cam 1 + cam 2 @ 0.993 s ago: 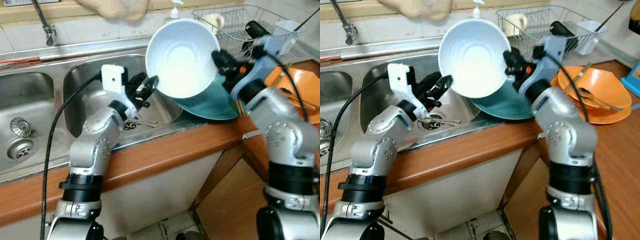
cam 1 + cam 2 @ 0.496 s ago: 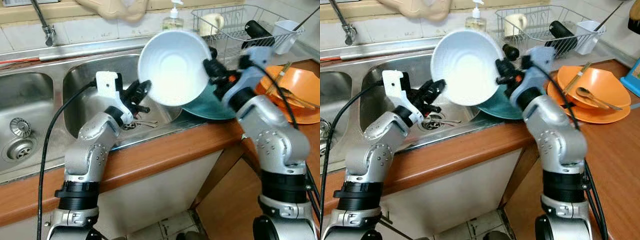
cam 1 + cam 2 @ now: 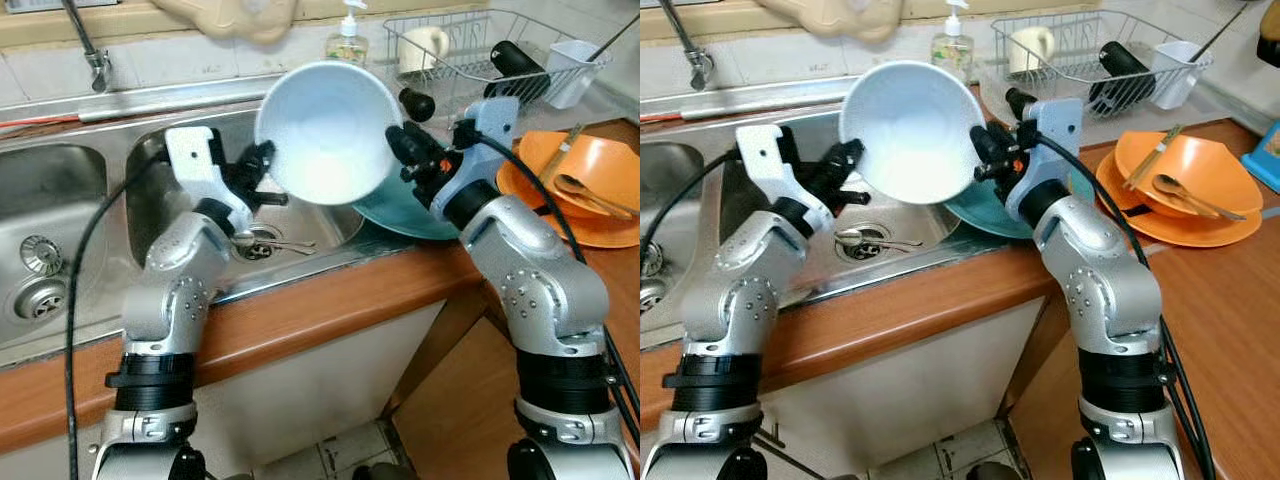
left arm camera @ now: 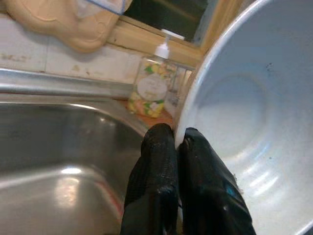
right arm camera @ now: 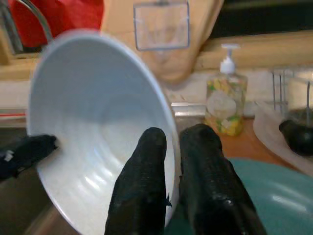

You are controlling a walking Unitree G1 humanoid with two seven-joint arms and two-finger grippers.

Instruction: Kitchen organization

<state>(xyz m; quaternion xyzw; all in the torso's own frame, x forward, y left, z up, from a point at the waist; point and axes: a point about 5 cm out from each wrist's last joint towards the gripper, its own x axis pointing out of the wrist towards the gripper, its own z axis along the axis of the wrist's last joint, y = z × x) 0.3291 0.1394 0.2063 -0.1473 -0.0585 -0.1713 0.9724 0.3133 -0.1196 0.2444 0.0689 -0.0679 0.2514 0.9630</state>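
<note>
White bowl (image 3: 326, 132) pinched by both hands, teal plate (image 3: 415, 212) behind, cutlery (image 3: 272, 244) perhaps below.

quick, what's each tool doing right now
left tool: shut on the white bowl, at its rim.
right tool: shut on the opposite rim of the white bowl.

Two silver arms with black joint bands and black cables. Each pincer, left pincer (image 3: 262, 172) and right pincer (image 3: 398, 152), has black textured fingers (image 5: 142, 196). White wrist housings.

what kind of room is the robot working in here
Almost certainly a home kitchen. A double stainless steel sink with a tap is set into a wooden counter, a wire dish rack holds a mug, and a soap dispenser stands by the tiled wall.
</note>
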